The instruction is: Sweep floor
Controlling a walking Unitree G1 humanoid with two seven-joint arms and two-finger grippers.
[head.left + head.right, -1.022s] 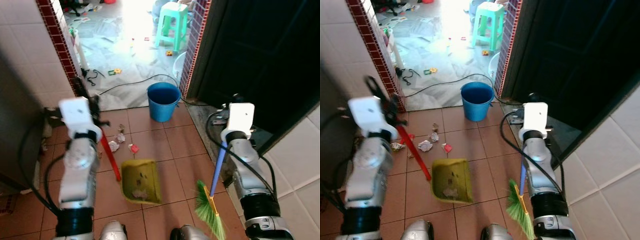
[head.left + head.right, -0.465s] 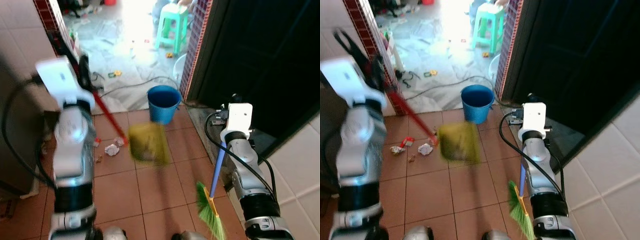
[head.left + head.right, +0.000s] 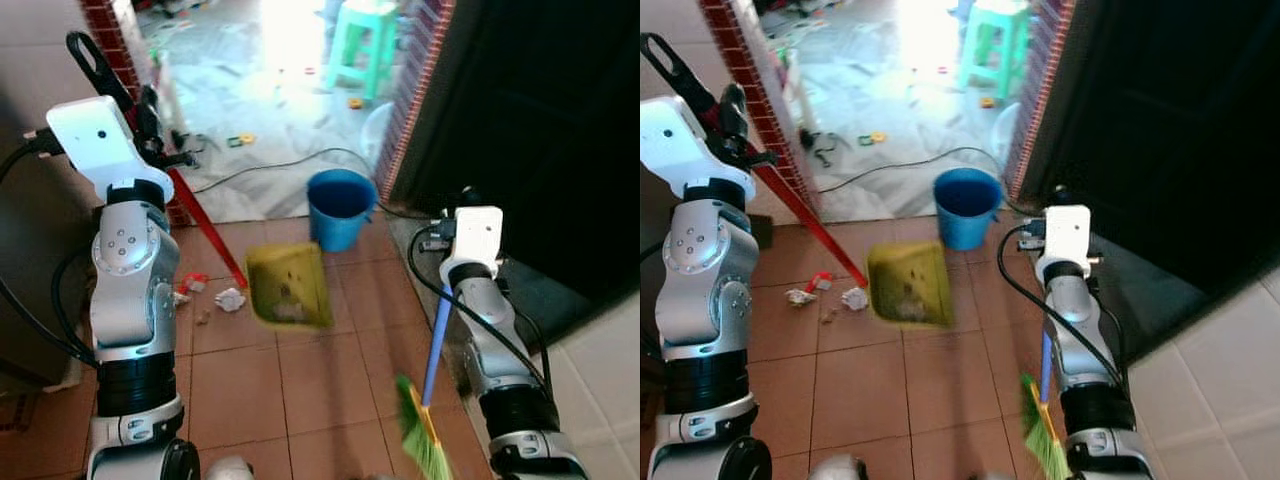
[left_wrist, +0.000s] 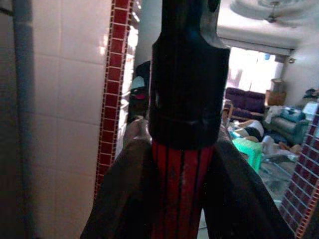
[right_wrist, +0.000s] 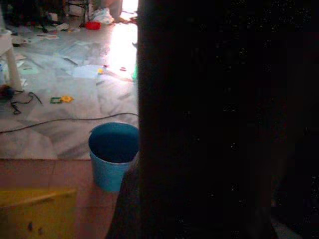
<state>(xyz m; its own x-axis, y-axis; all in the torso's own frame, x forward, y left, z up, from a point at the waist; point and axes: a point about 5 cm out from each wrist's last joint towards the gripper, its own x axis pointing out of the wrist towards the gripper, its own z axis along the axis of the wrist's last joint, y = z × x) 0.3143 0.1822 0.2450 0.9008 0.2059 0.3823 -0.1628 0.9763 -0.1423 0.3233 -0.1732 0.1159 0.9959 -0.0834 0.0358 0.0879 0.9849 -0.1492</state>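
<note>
Terracotta tile floor [image 3: 310,380] hemmed by a red-brick-trimmed wall corner [image 3: 105,25] on the left and a dark doorway [image 3: 540,120] on the right, open ahead past a blue bucket [image 3: 340,207]. Left gripper [image 3: 125,90] raised, clamped on the red handle [image 3: 205,228] of a yellow dustpan [image 3: 288,286], long axis slanting down toward the bucket, pan lifted above the tiles, debris inside. Paper scraps [image 3: 230,298] beside it. Right gripper [image 5: 199,149] closed around the blue-handled broom [image 3: 432,345], near upright, green bristles [image 3: 424,440] down.
</note>
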